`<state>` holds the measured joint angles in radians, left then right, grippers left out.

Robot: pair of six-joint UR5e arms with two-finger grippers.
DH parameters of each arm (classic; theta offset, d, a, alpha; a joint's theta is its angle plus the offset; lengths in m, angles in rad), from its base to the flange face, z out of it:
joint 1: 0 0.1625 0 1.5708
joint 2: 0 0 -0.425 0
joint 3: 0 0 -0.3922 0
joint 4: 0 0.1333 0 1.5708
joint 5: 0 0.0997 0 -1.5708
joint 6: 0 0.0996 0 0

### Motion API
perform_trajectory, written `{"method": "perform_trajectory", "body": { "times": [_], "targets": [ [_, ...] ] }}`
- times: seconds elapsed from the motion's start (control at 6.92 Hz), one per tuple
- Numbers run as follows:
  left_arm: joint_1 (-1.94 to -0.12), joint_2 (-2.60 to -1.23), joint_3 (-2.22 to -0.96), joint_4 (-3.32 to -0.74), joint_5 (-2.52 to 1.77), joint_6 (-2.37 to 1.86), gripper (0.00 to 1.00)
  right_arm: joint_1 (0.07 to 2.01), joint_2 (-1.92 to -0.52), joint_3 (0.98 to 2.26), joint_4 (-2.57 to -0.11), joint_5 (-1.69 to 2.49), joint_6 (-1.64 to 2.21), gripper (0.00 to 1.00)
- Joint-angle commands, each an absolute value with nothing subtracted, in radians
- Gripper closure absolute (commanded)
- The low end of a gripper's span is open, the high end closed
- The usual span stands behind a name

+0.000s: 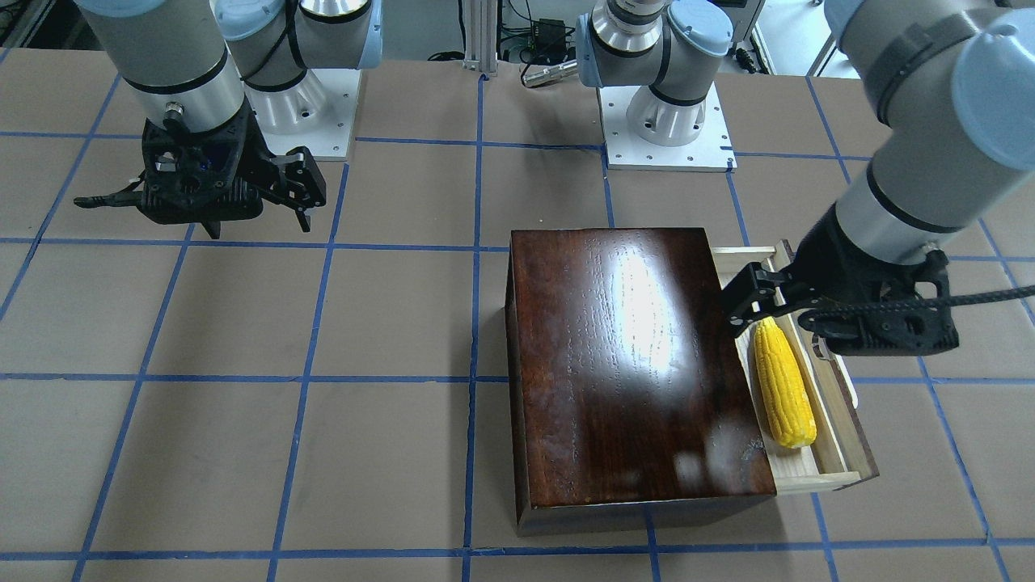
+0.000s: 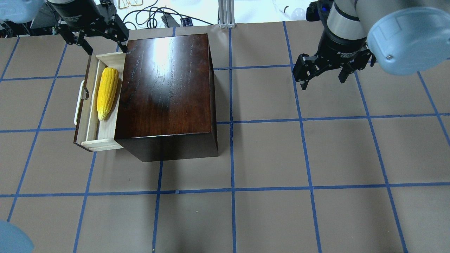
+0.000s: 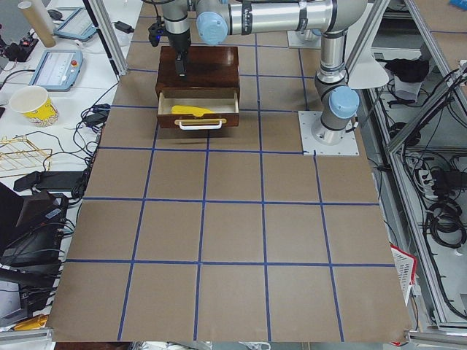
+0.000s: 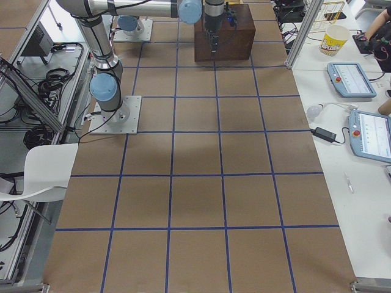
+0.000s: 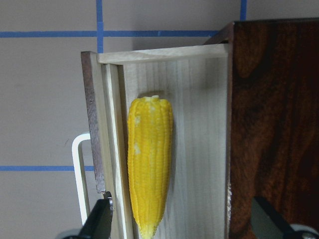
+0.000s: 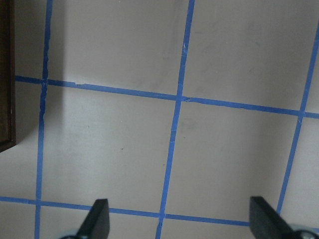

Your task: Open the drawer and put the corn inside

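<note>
The drawer is pulled out from the left side of the dark wooden box, with its white handle facing outward. The yellow corn lies lengthwise in the pale-wood tray, also in the front view and the left wrist view. My left gripper is open and empty. It hovers over the far end of the drawer near the corn's blunt end, and also shows in the front view. My right gripper is open and empty above bare table, well to the right of the box.
The brown table has a blue tape grid. The arm bases stand at the robot's side of the table. Cables and an aluminium post lie past the far edge. Monitors and a paper cup sit on a side bench.
</note>
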<state>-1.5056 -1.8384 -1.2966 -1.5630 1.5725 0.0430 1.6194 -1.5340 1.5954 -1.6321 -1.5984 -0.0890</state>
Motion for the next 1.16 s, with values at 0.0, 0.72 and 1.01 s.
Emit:
{"method": "perform_trajectory", "body": {
  "times": [0.0, 0.72, 1.01],
  "targets": [
    [-1.615, -1.812, -1.310, -1.572, 1.577, -0.047, 0.00, 1.618, -1.534, 1.595, -1.632, -1.598, -0.089, 0.00],
    [-1.617, -1.743, -1.397, -1.585, 1.577, -0.035, 0.00, 1.618, -1.534, 1.595, -1.632, -1.598, -0.089, 0.00],
    [-1.615, -1.743, -1.399, -1.586, 1.578, -0.035, 0.00, 1.621, -1.534, 1.595, -1.632, -1.598, -0.089, 0.00]
  ]
}}
